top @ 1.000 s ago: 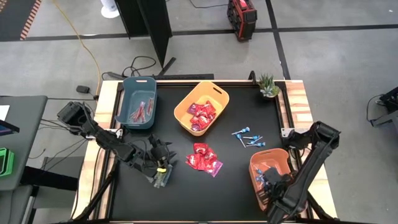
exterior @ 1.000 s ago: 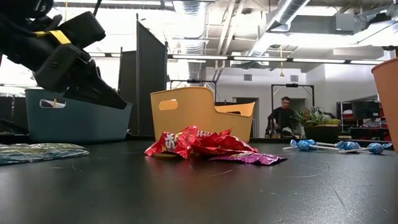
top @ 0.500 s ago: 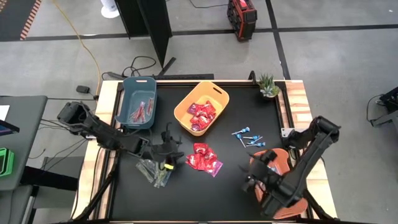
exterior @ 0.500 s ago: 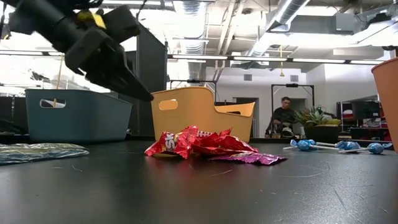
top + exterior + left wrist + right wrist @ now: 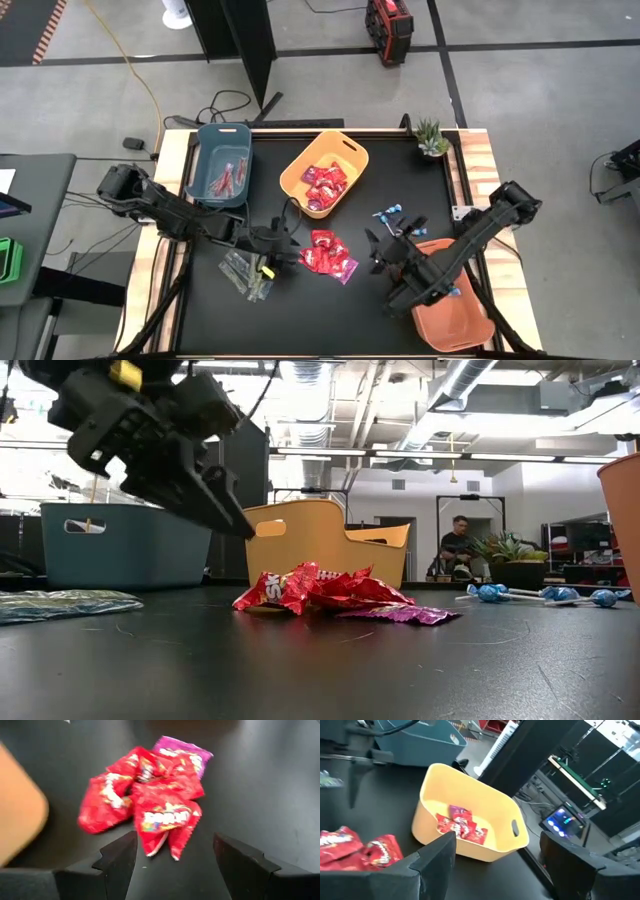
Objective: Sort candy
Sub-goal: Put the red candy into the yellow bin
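Sorting partly done. Red packets lie in the yellow bin (image 5: 325, 172), stick packets in the blue bin (image 5: 220, 165), lollipops in the orange bin (image 5: 452, 300). Left to sort: the loose pile of red packets (image 5: 328, 255) just ahead of the left gripper (image 5: 283, 233), whose jaws stand open and empty; clear stick packets (image 5: 248, 275) beside it; blue lollipops (image 5: 400, 220) just beyond the right gripper (image 5: 378, 248), also open, empty. Packet lettering is only partly readable.
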